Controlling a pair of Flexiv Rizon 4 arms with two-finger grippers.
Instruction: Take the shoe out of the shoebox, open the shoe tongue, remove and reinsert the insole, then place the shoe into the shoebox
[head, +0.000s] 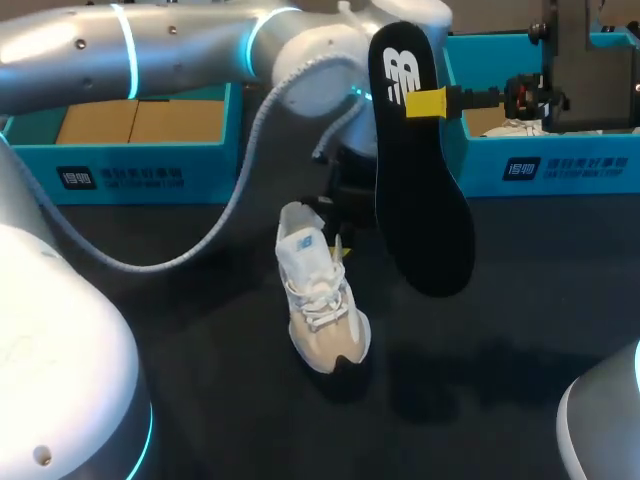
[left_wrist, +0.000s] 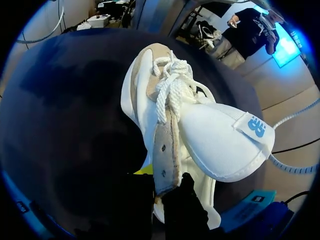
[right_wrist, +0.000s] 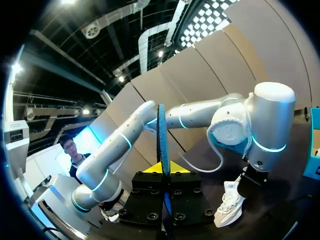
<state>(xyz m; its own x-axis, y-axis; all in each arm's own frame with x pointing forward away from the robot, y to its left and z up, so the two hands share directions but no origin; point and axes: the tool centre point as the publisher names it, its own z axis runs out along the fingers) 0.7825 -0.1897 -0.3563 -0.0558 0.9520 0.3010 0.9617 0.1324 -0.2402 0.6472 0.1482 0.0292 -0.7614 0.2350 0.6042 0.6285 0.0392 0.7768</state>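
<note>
A white and beige shoe (head: 320, 300) stands on the dark table, toe toward the front. My left gripper (head: 338, 247) is at the shoe's heel end. In the left wrist view that gripper (left_wrist: 164, 192) is shut on the beige eyelet edge of the shoe (left_wrist: 150, 100), and the white tongue (left_wrist: 222, 142) is folded out to one side beside the laces (left_wrist: 172, 90). My right gripper (head: 428, 102) holds the black insole (head: 420, 180) in the air above and right of the shoe. The insole (right_wrist: 162, 135) shows edge-on between that gripper's (right_wrist: 163, 169) yellow tips.
Two teal shoeboxes stand along the table's back edge, one at the left (head: 130, 170) and one at the right (head: 560, 165), which has another white shoe (head: 518, 128) inside. A grey cable (head: 230, 200) hangs from my left arm over the table.
</note>
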